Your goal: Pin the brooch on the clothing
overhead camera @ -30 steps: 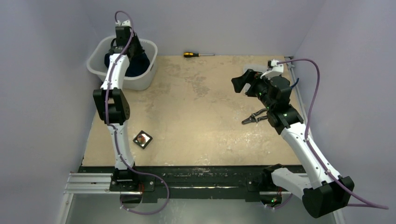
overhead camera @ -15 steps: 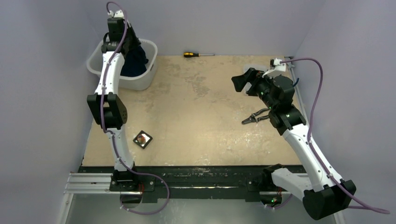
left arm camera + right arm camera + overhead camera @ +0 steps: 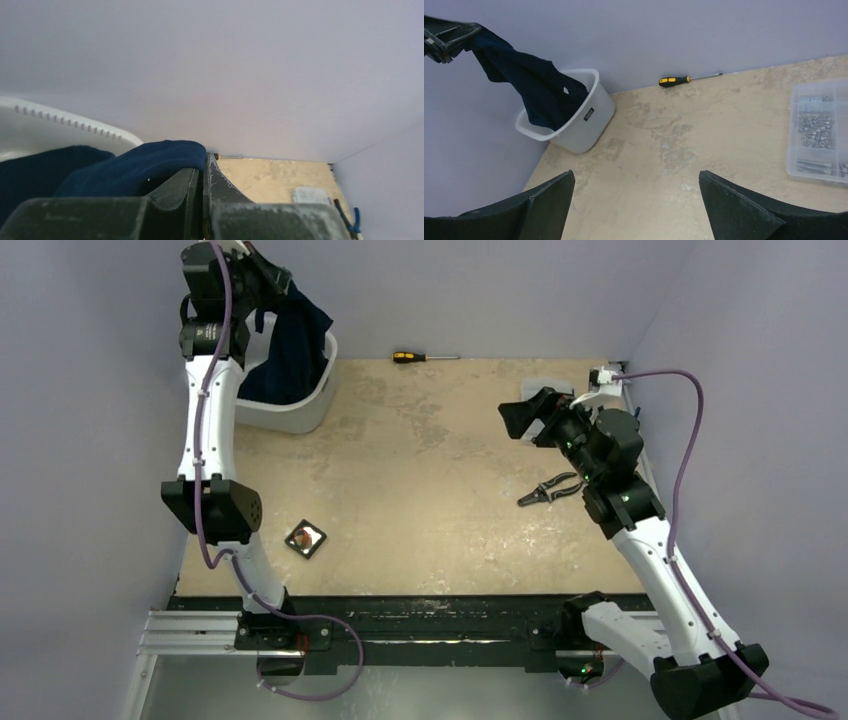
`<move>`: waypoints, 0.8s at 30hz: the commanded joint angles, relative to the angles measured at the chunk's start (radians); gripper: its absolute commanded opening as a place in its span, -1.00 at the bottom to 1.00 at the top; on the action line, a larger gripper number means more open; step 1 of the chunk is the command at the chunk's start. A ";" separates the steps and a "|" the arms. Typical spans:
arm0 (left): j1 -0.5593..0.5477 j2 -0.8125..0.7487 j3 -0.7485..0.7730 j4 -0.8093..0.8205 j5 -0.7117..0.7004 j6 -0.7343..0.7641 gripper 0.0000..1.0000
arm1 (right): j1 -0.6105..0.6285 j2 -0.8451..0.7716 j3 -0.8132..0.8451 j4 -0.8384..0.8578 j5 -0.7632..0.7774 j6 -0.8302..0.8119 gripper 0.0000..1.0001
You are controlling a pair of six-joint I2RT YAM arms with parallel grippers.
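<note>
My left gripper (image 3: 268,282) is shut on a fold of the clothing (image 3: 292,340), a dark navy T-shirt. It holds the shirt high above the white basket (image 3: 298,416) at the far left, and the shirt's lower part still hangs inside the basket. The left wrist view shows the navy cloth (image 3: 140,167) pinched at the closed fingertips (image 3: 210,165). The brooch (image 3: 303,537), small and reddish, lies in a small black tray (image 3: 314,546) near the left arm's base. My right gripper (image 3: 522,416) hovers open at the right with nothing between its fingers (image 3: 549,200). From the right wrist the clothing (image 3: 534,85) hangs from the left gripper (image 3: 444,37).
A yellow-handled screwdriver (image 3: 420,357) lies by the back wall. Black pliers (image 3: 548,488) rest on the table under the right arm. A clear parts box (image 3: 819,132) sits at the far right. Purple walls close in the table on three sides.
The left arm has risen and swung left, pulling the clothing up out of the basket. The right arm barely moved, its gripper still open.
</note>
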 commanded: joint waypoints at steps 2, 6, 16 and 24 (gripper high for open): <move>0.007 -0.089 0.056 0.154 0.158 -0.133 -1.00 | 0.007 -0.040 0.015 0.037 -0.029 0.016 0.98; 0.005 -0.135 -0.018 0.308 0.253 -0.284 -1.00 | 0.007 -0.061 0.016 0.043 -0.026 0.009 0.98; -0.043 -0.157 -0.025 0.589 0.383 -0.591 -1.00 | 0.007 -0.118 0.008 0.069 -0.034 -0.014 0.98; -0.104 -0.110 0.124 0.821 0.406 -0.850 -1.00 | 0.007 -0.175 -0.012 0.107 -0.040 -0.048 0.98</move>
